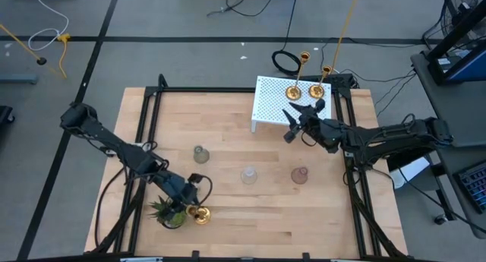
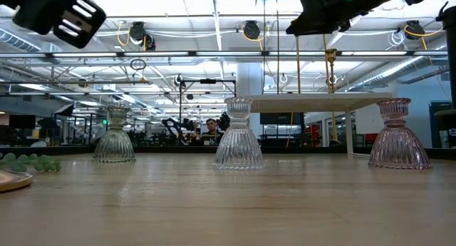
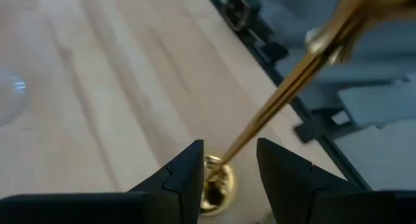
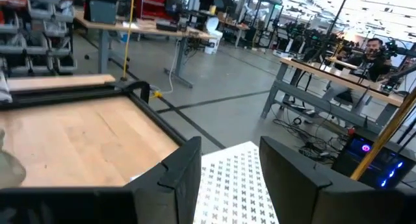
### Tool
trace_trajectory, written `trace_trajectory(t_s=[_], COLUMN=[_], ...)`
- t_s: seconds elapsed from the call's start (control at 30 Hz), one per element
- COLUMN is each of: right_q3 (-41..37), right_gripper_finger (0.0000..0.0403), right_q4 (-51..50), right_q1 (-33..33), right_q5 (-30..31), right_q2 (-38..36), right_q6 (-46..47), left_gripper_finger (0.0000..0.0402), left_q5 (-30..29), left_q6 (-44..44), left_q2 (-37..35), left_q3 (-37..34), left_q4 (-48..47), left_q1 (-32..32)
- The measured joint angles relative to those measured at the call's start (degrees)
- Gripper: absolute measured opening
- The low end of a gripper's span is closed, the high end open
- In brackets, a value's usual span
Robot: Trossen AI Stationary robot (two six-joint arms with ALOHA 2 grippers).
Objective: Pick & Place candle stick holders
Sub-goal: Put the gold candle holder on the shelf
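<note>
A brass-gold candle stick holder [image 1: 200,214] stands on its round base near the table's front left, beside a small potted plant [image 1: 168,211]. My left gripper [image 1: 191,195] is open, its fingers on either side of the holder's thin stem [image 3: 229,152] well above the base, with a gap on both sides. Two more brass holders [image 1: 294,89] [image 1: 317,89] stand on a white perforated stand [image 1: 277,102] at the back right. My right gripper [image 1: 291,131] is open and empty at the stand's near edge [image 4: 237,175]. Three glass holders, greenish-grey [image 2: 114,137], clear [image 2: 239,135] and pinkish [image 2: 397,135], stand on the table.
A black frame [image 1: 144,102] borders the wooden table. The glass holders stand in a row across the middle [image 1: 200,154] [image 1: 248,175] [image 1: 300,175]. The plant stands close to my left gripper on its left. Bare wood lies between the row and the stand.
</note>
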Motion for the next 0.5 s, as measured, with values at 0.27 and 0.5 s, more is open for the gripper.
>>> trace_trajectory(t_s=[0.27,0.5], right_q3=[0.00,0.00], right_gripper_finger=[0.0148,0.0146], right_q4=[1.63,1.58], right_q1=[0.00,-0.02], right_q5=[-0.04,-0.15], right_q2=[0.00,0.00], right_q6=[-0.31,-0.44], left_gripper_finger=[0.0104,0.0031], left_q5=[0.26,0.31], left_q6=[5.45,9.95], left_q2=[0.36,0.31], left_q3=[0.00,0.02], left_q4=[1.82,3.85], left_q1=[-0.99,-0.72])
